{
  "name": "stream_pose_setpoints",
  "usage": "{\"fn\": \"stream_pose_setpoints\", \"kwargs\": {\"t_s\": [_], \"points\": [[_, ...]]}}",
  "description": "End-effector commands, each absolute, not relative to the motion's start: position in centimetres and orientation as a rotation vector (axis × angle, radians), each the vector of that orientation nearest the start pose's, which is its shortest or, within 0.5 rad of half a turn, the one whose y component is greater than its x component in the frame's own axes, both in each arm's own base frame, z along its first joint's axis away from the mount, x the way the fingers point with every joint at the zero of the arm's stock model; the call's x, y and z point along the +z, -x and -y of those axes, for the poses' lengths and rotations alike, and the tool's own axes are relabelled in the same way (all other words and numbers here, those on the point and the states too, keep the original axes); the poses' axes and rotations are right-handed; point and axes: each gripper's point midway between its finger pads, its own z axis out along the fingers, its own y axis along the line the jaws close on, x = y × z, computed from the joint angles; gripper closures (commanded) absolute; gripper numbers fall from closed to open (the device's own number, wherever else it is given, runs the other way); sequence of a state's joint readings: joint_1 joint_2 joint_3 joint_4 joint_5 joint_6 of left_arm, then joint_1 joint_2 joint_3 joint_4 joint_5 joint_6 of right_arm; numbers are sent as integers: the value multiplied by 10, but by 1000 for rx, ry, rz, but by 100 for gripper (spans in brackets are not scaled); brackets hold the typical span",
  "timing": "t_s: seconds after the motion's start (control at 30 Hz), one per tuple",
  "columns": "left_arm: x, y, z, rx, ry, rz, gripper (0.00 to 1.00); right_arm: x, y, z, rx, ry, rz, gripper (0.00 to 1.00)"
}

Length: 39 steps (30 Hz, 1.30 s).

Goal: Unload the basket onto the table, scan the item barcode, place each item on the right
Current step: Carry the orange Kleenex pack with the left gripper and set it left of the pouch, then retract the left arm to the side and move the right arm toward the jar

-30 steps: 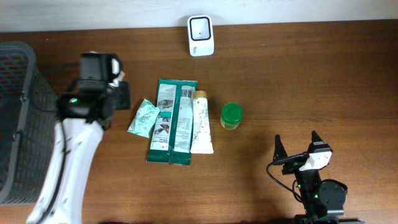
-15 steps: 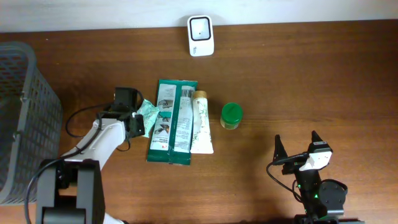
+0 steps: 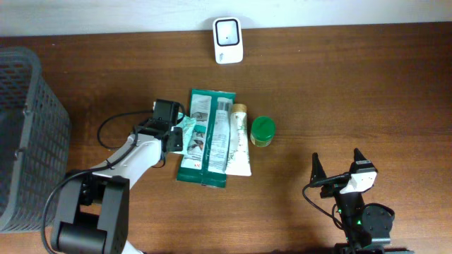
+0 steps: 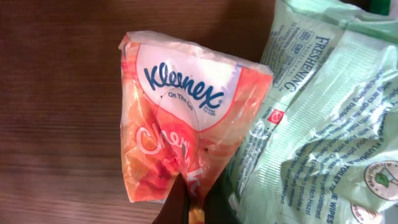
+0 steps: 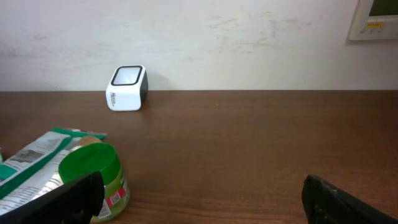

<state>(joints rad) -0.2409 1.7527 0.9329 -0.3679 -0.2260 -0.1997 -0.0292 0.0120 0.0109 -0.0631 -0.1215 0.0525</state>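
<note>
Pinching the tissue pack [image 4: 186, 118] by its lower corner, our left gripper [image 4: 186, 208] has swung in from the basket [image 3: 28, 141] side within a second, nudging the wipes pack [image 3: 208, 141] rightward. We judge the item ready to carry to the scanner [image 3: 227, 31], though pressed against the wipes pack. Our right gripper [image 3: 337, 159] rests wide open.

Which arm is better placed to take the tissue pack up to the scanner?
Left. Its gripper is at the tissue pack beside the wipes, jaws shut on the pack's edge. The right gripper sits open at the near right, away from every item and the scanner.
</note>
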Motion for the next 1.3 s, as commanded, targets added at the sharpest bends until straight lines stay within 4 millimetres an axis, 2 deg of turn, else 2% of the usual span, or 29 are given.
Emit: {"fn": "stream_pose_setpoints", "kwargs": {"t_s": [0.0, 0.03, 0.07, 0.1, 0.17, 0.23, 0.3, 0.33, 0.4, 0.43, 0.53, 0.57, 0.67, 0.73, 0.77, 0.8, 1.27], "points": [[0, -359, 72, 62, -30, -2766, 94, 158, -245, -15, 129, 26, -1640, 2], [5, -362, 72, 37, -16, -2765, 84, 158, -245, -15, 129, 26, -1640, 2], [16, -368, 71, -8, 8, -2752, 67, 158, -245, -15, 129, 26, -1640, 2], [26, -373, 67, -31, 30, -2738, 58, 158, -245, -15, 129, 26, -1640, 2], [56, -385, 51, -40, 96, -2690, 37, 158, -245, -15, 129, 26, -1640, 2], [94, -395, 28, -32, 175, -2636, 28, 158, -245, -15, 129, 26, -1640, 2], [122, -400, 12, -15, 190, -2598, 26, 158, -245, -15, 129, 26, -1640, 2], [144, -403, -1, 7, 184, -2562, 22, 158, -245, -15, 129, 26, -1640, 2], [171, -408, -20, 41, 177, -2512, 11, 158, -245, -15, 129, 26, -1640, 2], [185, -409, -40, 66, 218, -2485, 9, 158, -245, -15, 129, 26, -1640, 2], [198, -407, -74, 38, 321, -2454, 9, 158, -245, -15, 129, 26, -1640, 2], [204, -409, -86, -24, 349, -2425, 10, 158, -245, -15, 129, 26, -1640, 2], [217, -417, -87, -181, 270, -2355, 10, 158, -245, -15, 129, 26, -1640, 2], [219, -417, -97, -175, 293, -2340, 10, 158, -245, -15, 129, 26, -1640, 2], [219, -416, -98, -172, 299, -2339, 2, 158, -245, -15, 129, 26, -1640, 2], [219, -416, -98, -172, 299, -2339, 1, 158, -245, -15, 129, 26, -1640, 2], [215, -413, -97, -178, 306, -2359, 1, 158, -245, -15, 129, 26, -1640, 2]]}}
